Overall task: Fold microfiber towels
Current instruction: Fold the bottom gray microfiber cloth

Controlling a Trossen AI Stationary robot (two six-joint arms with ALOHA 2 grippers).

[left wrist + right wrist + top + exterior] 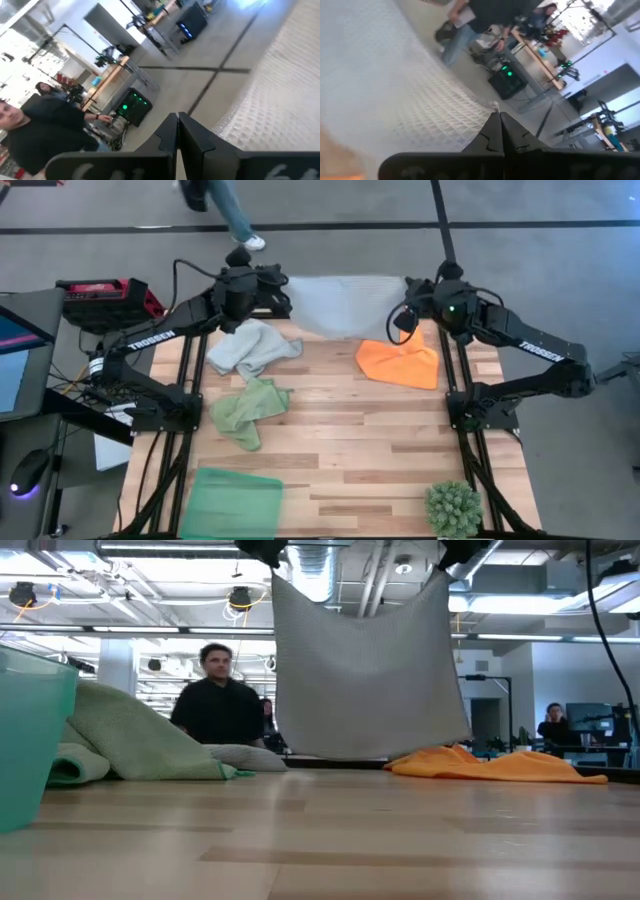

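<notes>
Green tray (pixel 30 740) sits nearest on the tabletop (pixel 330 840). Behind it, left claw (pixel 177 131) and right claw (pixel 499 127) each pinch a top corner of the hanging grey-blue towel (pixel 365 670).

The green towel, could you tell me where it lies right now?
In the high view the green towel lies crumpled left of the table's centre, just below the grey towel and above the tray.

Green tray (pixel 236 502), spiky plant (pixel 453 508), wooden table (pixel 380 450), passing person (pixel 214 700)

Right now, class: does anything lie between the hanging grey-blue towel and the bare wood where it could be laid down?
Partly: the orange towel and the crumpled grey-blue towel flank the hanging towel; the wood between them looks clear.
</notes>
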